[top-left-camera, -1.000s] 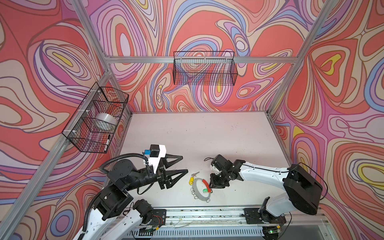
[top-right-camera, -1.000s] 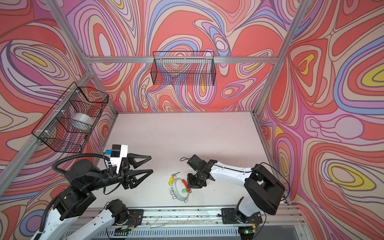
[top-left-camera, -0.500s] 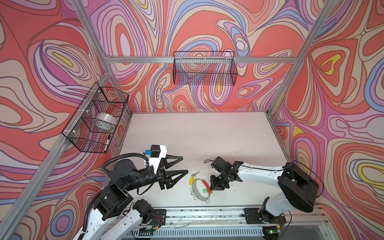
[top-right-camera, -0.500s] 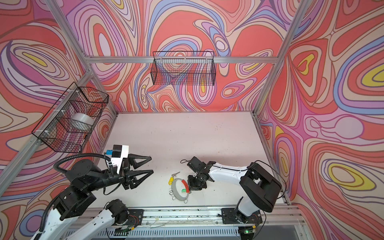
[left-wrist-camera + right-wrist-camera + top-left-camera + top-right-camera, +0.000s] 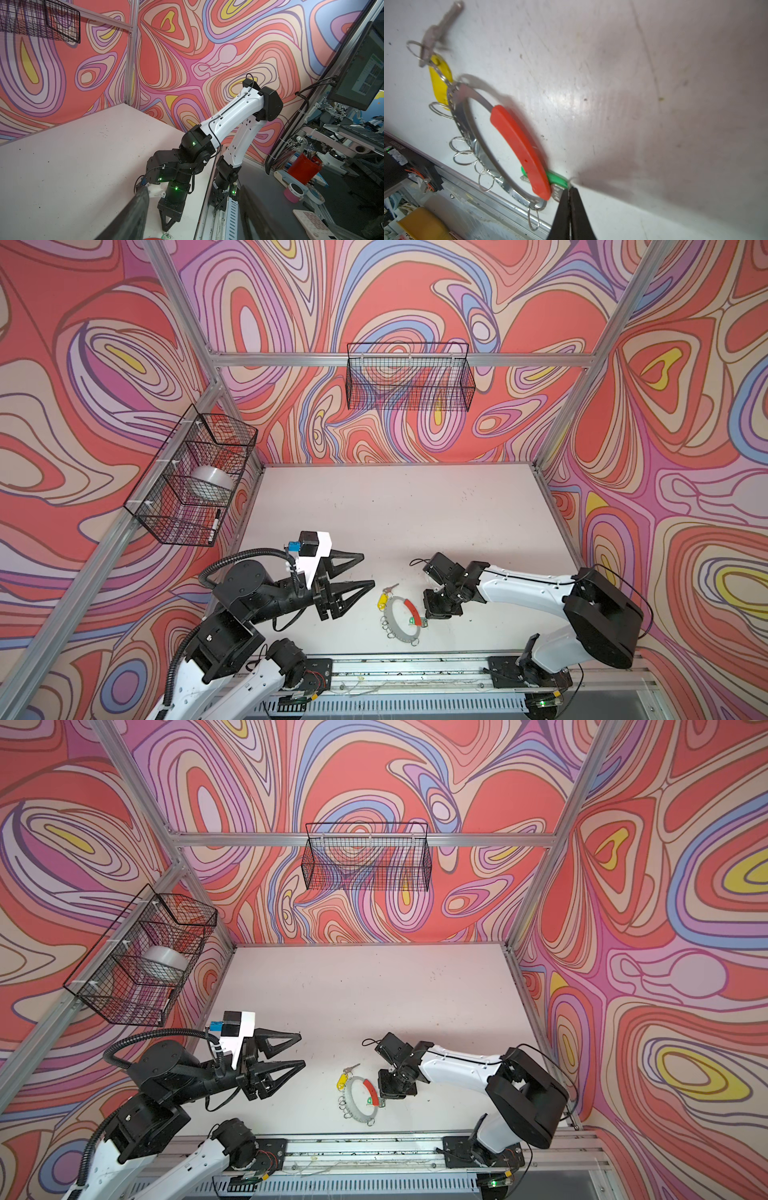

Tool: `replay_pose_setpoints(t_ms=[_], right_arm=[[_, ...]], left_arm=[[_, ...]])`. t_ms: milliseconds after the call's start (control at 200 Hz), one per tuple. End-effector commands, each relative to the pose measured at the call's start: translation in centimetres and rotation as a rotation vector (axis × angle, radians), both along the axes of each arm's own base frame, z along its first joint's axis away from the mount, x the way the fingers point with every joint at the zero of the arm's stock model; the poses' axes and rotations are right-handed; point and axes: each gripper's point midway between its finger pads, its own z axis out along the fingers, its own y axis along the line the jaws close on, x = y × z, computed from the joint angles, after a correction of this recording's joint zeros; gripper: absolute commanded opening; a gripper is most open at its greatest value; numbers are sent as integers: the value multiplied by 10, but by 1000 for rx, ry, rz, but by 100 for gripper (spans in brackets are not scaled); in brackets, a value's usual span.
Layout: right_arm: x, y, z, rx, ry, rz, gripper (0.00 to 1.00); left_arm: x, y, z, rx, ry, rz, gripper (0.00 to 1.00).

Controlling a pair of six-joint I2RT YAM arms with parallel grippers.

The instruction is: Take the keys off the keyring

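Only the right wrist view shows the right hand (image 5: 569, 192) pressed together, its tips touching the green tag (image 5: 557, 178) under the red segment (image 5: 519, 149) of the keyring (image 5: 459, 116). In both top views the keyring lies near the front edge of the surface (image 5: 374, 510), just beside that hand; the left hand (image 5: 368, 570) is spread, apart.

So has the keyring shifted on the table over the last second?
No. In both top views the keyring lies just as far from the front rail as a second ago, with no shift either way.
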Motion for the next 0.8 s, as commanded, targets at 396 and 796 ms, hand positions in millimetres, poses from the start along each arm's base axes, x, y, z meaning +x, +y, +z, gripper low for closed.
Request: replay_pose_setpoints(t_ms=[396, 796], right_arm=[[52, 5, 53, 83, -184, 105, 15], [27, 59, 15, -59, -205, 418, 56]], left_arm=[[-3, 2, -1, 5, -13, -1, 68], [-2, 4, 2, 4, -11, 12, 69]])
